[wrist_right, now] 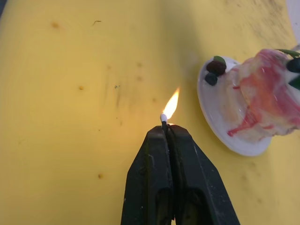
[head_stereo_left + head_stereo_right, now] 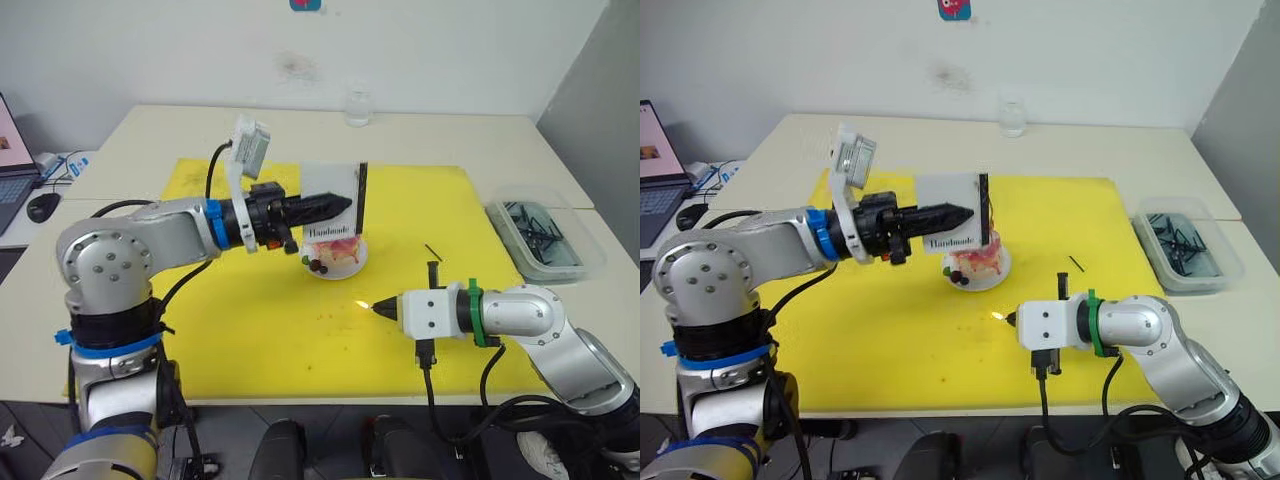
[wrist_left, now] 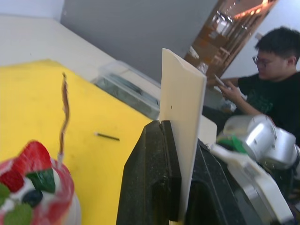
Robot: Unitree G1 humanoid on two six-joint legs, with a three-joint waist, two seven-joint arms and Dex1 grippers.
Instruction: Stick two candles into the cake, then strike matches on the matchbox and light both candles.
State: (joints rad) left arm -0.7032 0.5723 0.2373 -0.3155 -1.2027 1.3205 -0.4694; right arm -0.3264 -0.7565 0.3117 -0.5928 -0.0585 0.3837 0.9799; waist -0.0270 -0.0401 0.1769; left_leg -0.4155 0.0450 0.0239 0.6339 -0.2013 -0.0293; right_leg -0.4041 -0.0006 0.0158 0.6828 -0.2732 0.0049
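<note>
Right claw [image 1: 165,129] pinches lit match [image 1: 163,118] over yellow mat [image 2: 250,330].

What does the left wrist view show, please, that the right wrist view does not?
Left wrist view: the left hand clamping the matchbox, a reddish-brown candle standing in the cake, a loose match, a seated person. Right wrist view: the right hand pinching a burning match. Both: the cake and yellow mat.

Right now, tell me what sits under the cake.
A small white plate lies under the cake, with dark berries on its rim; the plate rests on the yellow mat. The plate's middle is covered by the cake.
</note>
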